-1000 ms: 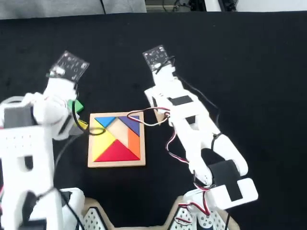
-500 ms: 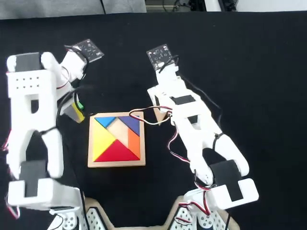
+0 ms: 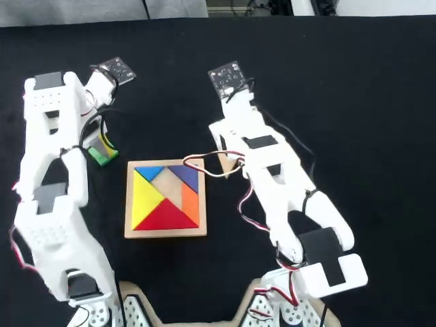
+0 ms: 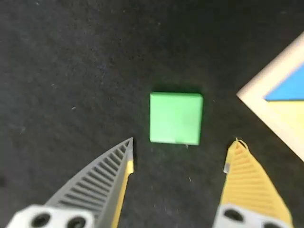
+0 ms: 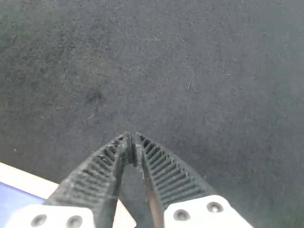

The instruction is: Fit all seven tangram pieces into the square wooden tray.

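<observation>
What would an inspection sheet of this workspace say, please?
Surface: black cloth, flat.
Job's things: tray holds five coloured pieces, with a bare gap among them; green square lies on the cloth outside it.
Clutter: nothing seen.
Grippers: left gripper open, over the green square; right gripper shut, over bare cloth.
Cables: wires from the right arm loop over a tray corner.
Surroundings: grey strip beyond the cloth.
</observation>
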Robot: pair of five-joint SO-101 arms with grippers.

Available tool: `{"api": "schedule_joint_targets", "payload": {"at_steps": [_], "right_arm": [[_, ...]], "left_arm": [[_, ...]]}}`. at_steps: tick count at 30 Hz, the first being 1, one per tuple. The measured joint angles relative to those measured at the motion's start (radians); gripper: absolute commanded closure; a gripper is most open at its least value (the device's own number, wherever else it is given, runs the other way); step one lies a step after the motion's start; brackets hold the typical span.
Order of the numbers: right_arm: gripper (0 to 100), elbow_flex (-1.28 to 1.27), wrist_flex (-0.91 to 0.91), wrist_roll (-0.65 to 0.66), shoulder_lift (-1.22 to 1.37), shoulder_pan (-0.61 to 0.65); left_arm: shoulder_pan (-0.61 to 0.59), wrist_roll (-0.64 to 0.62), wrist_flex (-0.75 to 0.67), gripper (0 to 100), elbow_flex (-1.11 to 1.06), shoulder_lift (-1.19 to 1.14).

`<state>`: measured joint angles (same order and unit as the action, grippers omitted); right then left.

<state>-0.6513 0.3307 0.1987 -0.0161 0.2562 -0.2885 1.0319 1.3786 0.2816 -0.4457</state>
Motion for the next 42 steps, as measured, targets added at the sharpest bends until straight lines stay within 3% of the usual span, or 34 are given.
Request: {"api": "schedule_joint_targets", "payload": {"at_steps": [12, 19, 31, 42], "right_arm": [[98.8, 0.061, -0.003, 0.037, 0.103, -0.021], [98.8, 0.061, -0.003, 0.037, 0.103, -0.031], [98.8, 0.061, -0.003, 0.037, 0.103, -0.032], [98.8, 0.061, -0.003, 0.037, 0.103, -0.032]], "left_arm": [[-0.009, 0.069, 0.0, 70, 0.187, -0.287], [-0.009, 0.028, 0.009, 70, 0.339, -0.393], [-0.011, 0.029, 0.021, 70, 0.404, -0.459], [-0.006, 0.074, 0.126, 93, 0.422, -0.462]]}}
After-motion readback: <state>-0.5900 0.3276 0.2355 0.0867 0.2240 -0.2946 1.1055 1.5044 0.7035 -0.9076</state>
